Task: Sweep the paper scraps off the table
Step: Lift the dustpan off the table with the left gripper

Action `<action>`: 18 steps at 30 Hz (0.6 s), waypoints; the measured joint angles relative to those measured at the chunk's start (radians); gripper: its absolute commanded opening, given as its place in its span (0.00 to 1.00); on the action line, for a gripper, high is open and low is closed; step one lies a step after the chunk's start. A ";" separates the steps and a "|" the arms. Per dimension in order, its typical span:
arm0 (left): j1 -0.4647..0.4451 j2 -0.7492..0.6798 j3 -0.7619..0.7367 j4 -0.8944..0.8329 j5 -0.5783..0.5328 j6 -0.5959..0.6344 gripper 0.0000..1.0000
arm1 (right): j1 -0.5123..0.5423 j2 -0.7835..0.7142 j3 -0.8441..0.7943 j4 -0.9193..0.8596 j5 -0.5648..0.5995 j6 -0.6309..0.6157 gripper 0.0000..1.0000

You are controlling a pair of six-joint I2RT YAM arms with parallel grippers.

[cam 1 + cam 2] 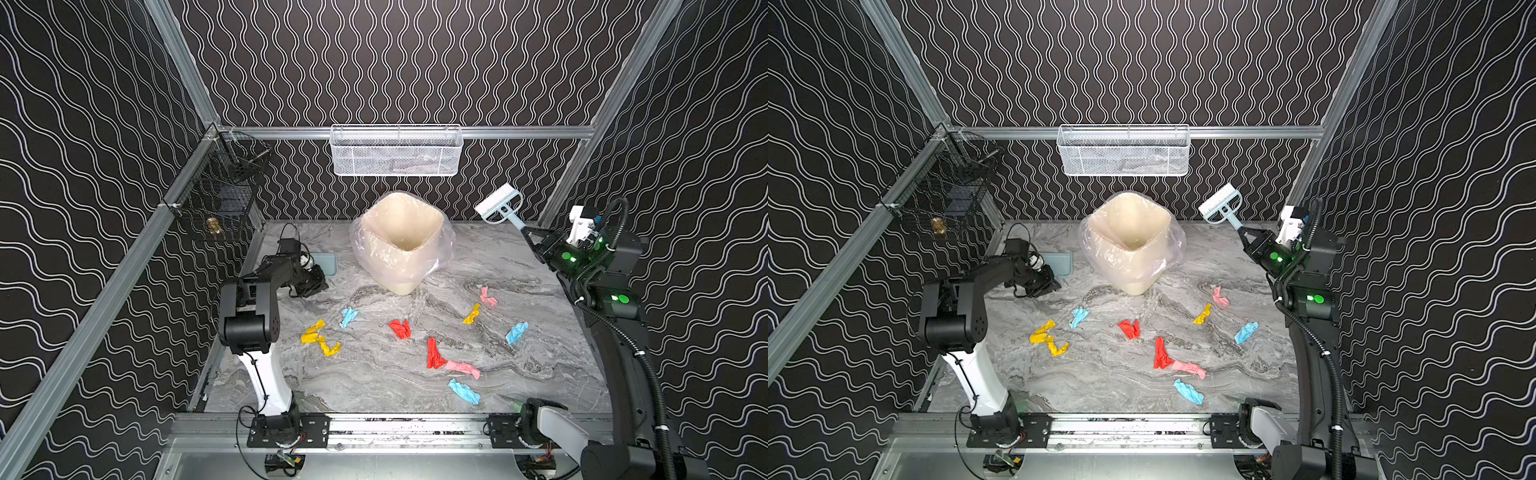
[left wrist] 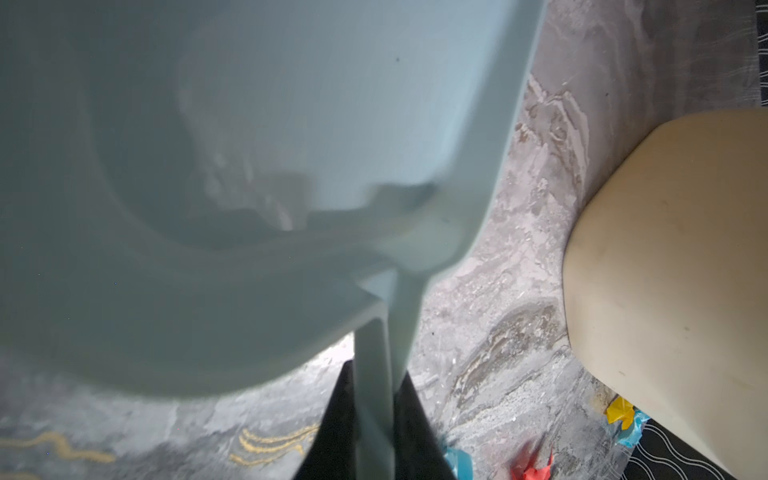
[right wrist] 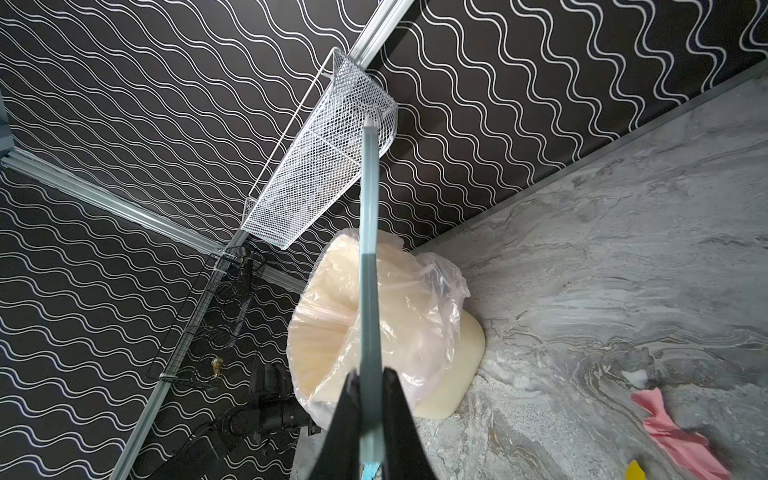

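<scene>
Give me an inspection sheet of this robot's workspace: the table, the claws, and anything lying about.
Surface: marble-patterned table, flat, edged by metal rails.
Job's things: about ten coloured paper scraps scattered across the middle and right; none seen in the bin.
Clutter: nothing seen besides the bag-lined bin at the back.
Claws: left claw closed on the dustpan handle, low at back left; right claw closed on the brush handle, brush head raised.
Cables: black hose along the right arm; thin cable behind the left arm.
Surroundings: white mesh basket and black wire basket hung on rails; black wavy walls.
</scene>
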 measured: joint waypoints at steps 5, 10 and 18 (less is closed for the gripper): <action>0.000 0.016 0.000 -0.042 -0.029 0.023 0.37 | 0.000 0.002 0.000 0.000 0.000 0.000 0.00; -0.001 0.011 0.008 -0.062 -0.063 0.045 0.42 | 0.000 0.003 0.000 0.000 0.000 0.000 0.00; -0.054 -0.017 0.058 -0.133 -0.232 0.069 0.50 | 0.000 0.005 0.000 0.000 -0.003 0.001 0.00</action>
